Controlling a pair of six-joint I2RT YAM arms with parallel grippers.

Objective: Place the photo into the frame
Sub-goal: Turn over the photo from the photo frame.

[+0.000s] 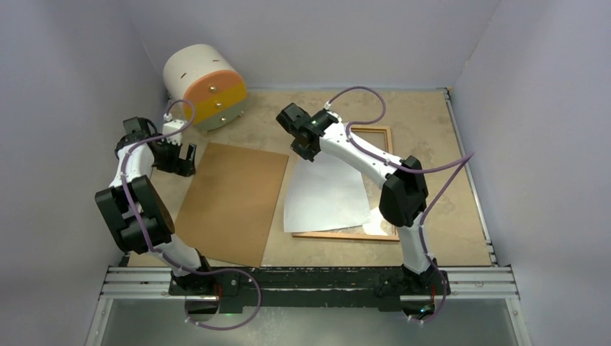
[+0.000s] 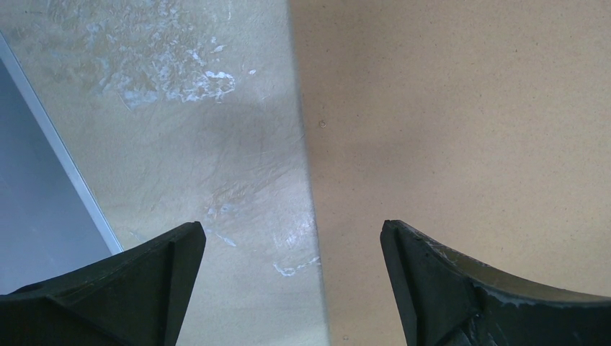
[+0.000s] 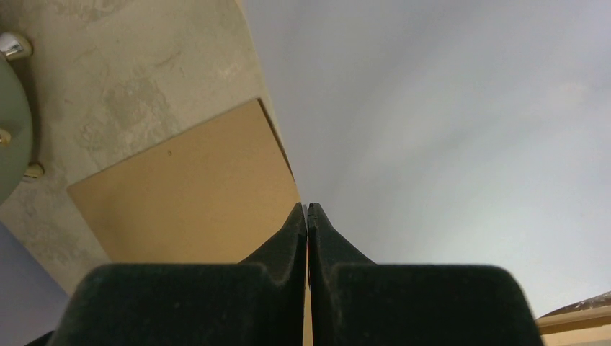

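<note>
The photo [image 1: 328, 194] lies white back up, skewed across the frame [image 1: 344, 235], whose orange-brown wood shows along the near and far sides. My right gripper [image 1: 304, 150] is at the photo's far left corner. In the right wrist view its fingers [image 3: 308, 205] are shut on the photo's edge, and the white sheet [image 3: 447, 144] fills the right of that view, with a bit of frame [image 3: 576, 316] at the bottom right. My left gripper [image 1: 184, 160] is open, jaws wide, straddling the left edge of the brown backing board [image 2: 461, 108], with nothing between the fingers [image 2: 293, 238].
The brown backing board [image 1: 230, 202] lies flat left of the frame and also shows in the right wrist view [image 3: 194, 194]. A white and orange cylinder [image 1: 205, 86] stands at the back left. Grey walls close in three sides; a metal rail [image 1: 310, 277] runs along the near edge.
</note>
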